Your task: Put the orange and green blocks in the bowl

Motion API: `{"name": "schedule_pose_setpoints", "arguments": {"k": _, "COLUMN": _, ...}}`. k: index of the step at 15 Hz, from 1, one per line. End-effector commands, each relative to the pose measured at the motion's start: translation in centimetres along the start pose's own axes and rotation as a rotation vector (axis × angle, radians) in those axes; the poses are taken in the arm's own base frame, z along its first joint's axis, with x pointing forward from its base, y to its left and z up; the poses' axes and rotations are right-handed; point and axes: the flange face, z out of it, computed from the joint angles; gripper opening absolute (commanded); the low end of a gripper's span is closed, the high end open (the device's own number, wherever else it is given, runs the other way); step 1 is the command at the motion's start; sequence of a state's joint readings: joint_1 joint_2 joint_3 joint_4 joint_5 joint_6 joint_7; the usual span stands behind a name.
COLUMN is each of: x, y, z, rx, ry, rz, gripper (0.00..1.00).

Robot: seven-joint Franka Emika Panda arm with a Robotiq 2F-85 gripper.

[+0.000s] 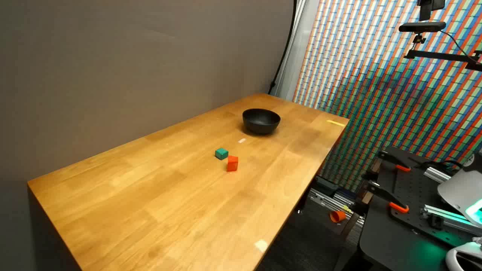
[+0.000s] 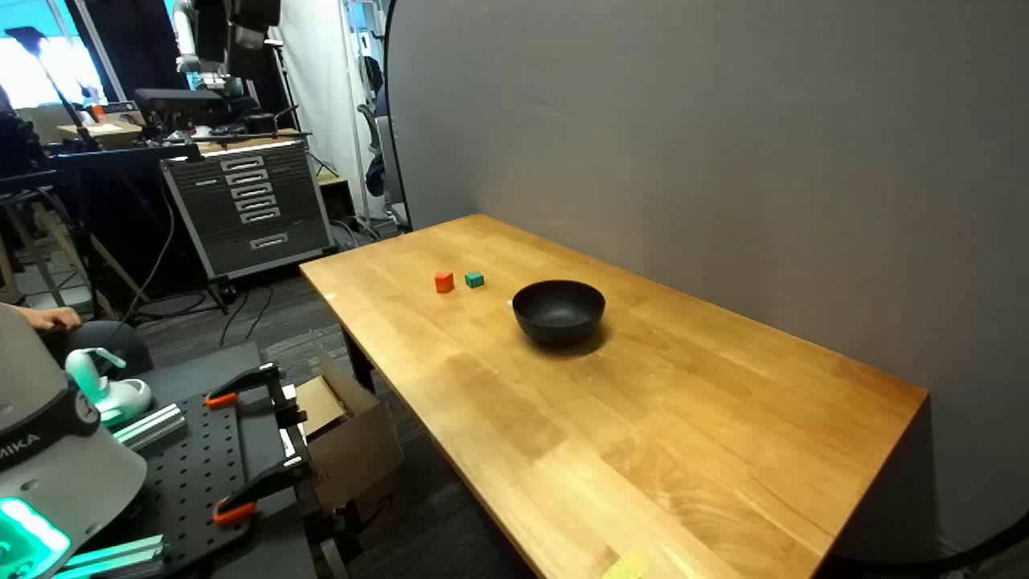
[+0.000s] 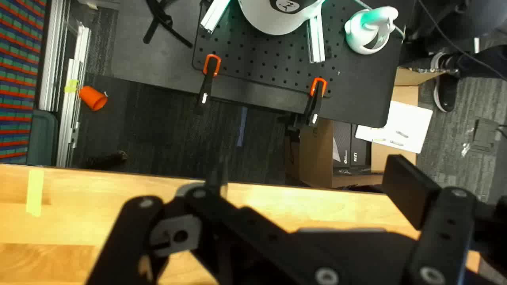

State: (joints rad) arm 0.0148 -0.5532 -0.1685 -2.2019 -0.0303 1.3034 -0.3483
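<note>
Gripper (image 3: 305, 171), wrist view: jaws spread, lower part cut off by frame edge, hiding stretch of table (image 3: 63, 229) behind. Table carries black bowl (image 2: 559, 318), interior too dark to make out; farther off, orange block (image 2: 444, 282) beside green block (image 2: 474, 280), gap between, both outside bowl in both exterior views.

One orange block (image 1: 232, 164), one green block (image 1: 221, 153), one bowl (image 1: 261, 122), two clamps (image 3: 207, 81)

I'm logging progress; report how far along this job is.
Done: nothing; the small orange block and small green block sit on the brown wooden table, outside the round black bowl. In hand: nothing; the black gripper is open, with neither block in it. Left: placing both blocks in the bowl.
</note>
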Motion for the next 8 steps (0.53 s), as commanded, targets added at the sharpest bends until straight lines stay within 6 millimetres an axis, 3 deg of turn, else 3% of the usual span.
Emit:
{"name": "schedule_pose_setpoints", "arguments": {"k": 1, "x": 0.0, "y": 0.0, "z": -0.1, "rx": 0.000, "ry": 0.001, "rz": 0.000, "gripper": 1.00}}
{"name": "schedule_pose_setpoints", "arguments": {"k": 6, "x": 0.0, "y": 0.6, "z": -0.5, "rx": 0.019, "ry": 0.073, "rz": 0.020, "gripper": 1.00}}
{"name": "schedule_pose_setpoints", "arguments": {"k": 8, "x": 1.5, "y": 1.7, "z": -0.3, "rx": 0.019, "ry": 0.155, "rz": 0.015, "gripper": 1.00}}
